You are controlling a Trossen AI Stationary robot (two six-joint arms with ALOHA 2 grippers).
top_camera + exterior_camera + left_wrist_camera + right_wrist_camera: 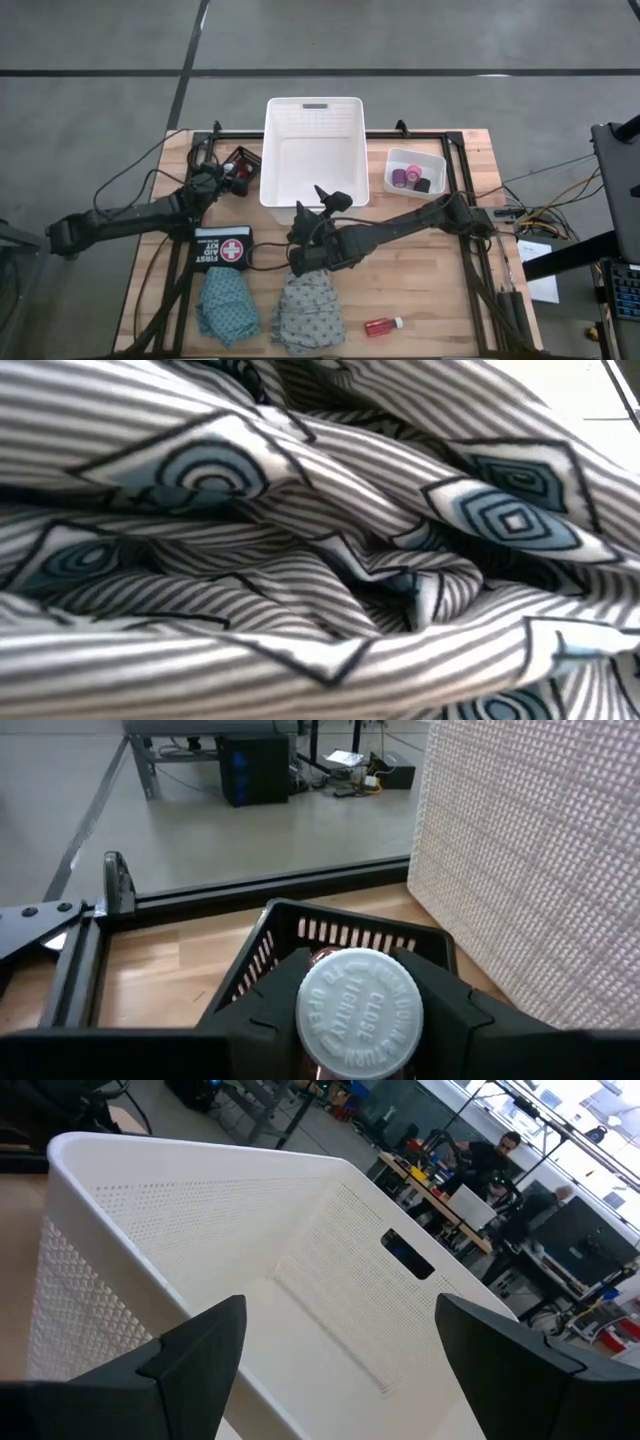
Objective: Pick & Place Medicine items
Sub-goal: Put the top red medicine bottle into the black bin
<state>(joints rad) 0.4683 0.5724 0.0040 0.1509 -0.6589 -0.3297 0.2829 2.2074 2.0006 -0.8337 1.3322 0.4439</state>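
Left gripper [360,1020] clamps a red bottle [360,1012] beside the white basket [313,150]

I see my right gripper [340,1340] spread empty (over the grey cloth [308,310]), facing that basket

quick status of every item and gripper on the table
left gripper: shut on red bottle, over black basket
right gripper: open, nothing held
white bin: holds nothing
loose bottle: lying flat
grey cloth: crumpled
teal cloth: crumpled
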